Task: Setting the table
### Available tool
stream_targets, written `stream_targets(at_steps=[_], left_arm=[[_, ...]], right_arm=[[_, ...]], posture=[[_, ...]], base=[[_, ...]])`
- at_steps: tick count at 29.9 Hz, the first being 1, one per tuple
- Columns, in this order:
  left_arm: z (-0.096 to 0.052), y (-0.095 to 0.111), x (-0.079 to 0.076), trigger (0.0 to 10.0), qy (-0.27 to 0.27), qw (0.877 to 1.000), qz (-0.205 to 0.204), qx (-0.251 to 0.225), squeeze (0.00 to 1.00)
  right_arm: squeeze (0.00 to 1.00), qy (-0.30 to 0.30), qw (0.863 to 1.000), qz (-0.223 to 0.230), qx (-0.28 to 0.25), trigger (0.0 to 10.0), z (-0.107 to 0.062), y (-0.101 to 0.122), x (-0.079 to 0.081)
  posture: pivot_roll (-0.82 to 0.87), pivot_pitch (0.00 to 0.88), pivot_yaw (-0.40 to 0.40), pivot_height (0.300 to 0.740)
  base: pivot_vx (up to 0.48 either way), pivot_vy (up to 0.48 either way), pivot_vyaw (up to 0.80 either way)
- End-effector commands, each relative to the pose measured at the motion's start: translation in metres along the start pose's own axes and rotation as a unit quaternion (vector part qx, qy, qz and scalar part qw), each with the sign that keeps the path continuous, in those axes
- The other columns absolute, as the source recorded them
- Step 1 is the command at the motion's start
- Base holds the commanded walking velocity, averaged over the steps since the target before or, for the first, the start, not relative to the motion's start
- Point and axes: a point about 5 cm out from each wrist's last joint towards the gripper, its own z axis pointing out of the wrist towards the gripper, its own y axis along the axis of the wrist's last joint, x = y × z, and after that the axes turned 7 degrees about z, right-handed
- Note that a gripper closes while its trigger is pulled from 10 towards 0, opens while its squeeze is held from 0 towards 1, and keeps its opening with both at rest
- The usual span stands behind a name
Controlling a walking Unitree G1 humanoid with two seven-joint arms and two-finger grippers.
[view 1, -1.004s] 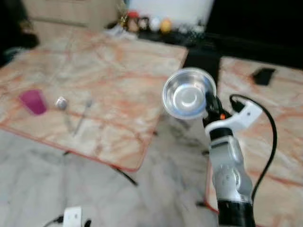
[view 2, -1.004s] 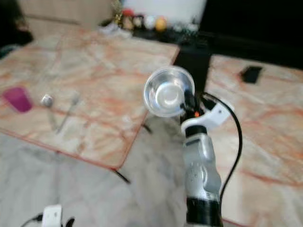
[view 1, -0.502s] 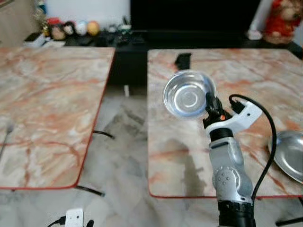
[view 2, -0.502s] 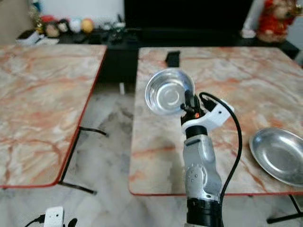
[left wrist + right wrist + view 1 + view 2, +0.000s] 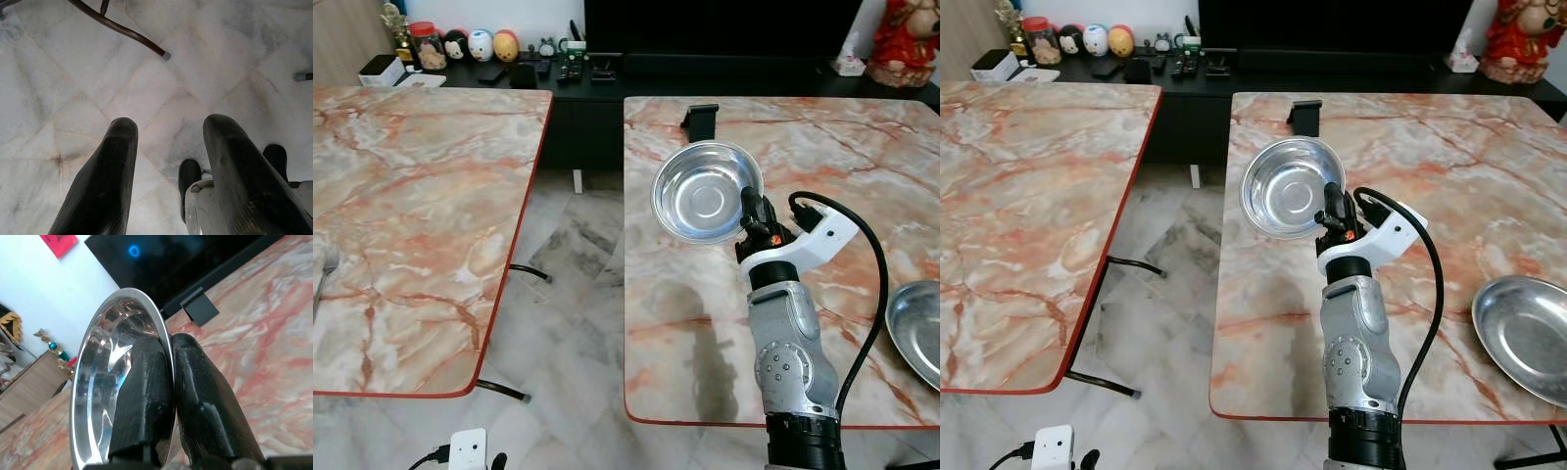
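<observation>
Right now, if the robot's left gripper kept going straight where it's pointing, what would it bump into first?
Probably the floor. The left gripper hangs pointing down at pale marble tiles, fingers apart, nothing between them.

A polished steel bowl (image 5: 706, 192) is gleaming between matt black rubbery fingers (image 5: 146, 396), centre frame, above glossy veined marble tabletops (image 5: 421, 215); a shiny metal plate (image 5: 1528, 338) is glinting lower right.

Head stereo downward; wrist cameras along fingers (image 5: 105, 181).
</observation>
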Motion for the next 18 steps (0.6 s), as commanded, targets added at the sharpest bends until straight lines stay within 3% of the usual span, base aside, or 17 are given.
stream_targets(at_steps=[1, 18], left_arm=[[-0.0031, -0.0100, 0.0004, 10.0, 0.000, 1.000, 0.008, 0.022, 0.00], [-0.0008, -0.0023, -0.0036, 10.0, -0.001, 1.000, 0.009, 0.004, 0.00]], right_arm=[[0.00, 0.009, 1.000, -0.005, -0.002, 10.0, 0.0023, 0.0021, 0.0041], [0.00, 0.014, 1.000, -0.006, -0.004, 10.0, 0.0054, 0.0038, 0.0050]], posture=[[-0.01, 0.071, -0.002, 0.740], [-0.02, 0.055, -0.004, 0.740]], base=[[0.000, 0.000, 0.00], [0.000, -0.321, 0.00]])
